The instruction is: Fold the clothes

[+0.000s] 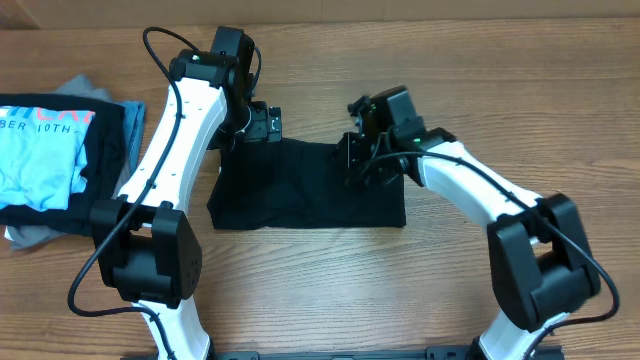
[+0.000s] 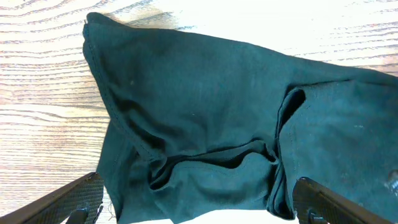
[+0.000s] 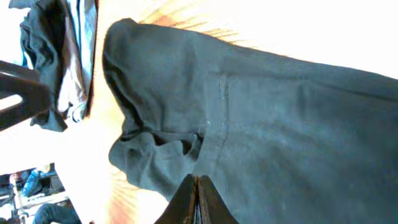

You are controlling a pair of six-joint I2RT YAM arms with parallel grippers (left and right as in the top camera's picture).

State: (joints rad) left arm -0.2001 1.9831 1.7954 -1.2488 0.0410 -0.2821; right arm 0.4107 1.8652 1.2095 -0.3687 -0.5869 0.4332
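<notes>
The clothes (image 1: 310,190) show as one black garment lying folded into a rough rectangle at the table's middle. My left gripper (image 1: 262,125) hovers over its far left corner. In the left wrist view the gripper (image 2: 199,211) is open, its fingers (image 2: 68,202) wide apart on either side of rumpled black folds (image 2: 205,124). My right gripper (image 1: 362,152) is at the garment's far edge. Its jaws are shut, and the gripper's tips (image 3: 196,182) meet over the black cloth (image 3: 280,124) next to a hem. I cannot tell whether any fabric is pinched between them.
A pile with a light blue lettered T-shirt (image 1: 40,150) on darker and grey garments lies at the table's left edge, close to the left arm's base; part of this pile (image 3: 56,56) shows in the right wrist view. Bare wood surrounds the black garment.
</notes>
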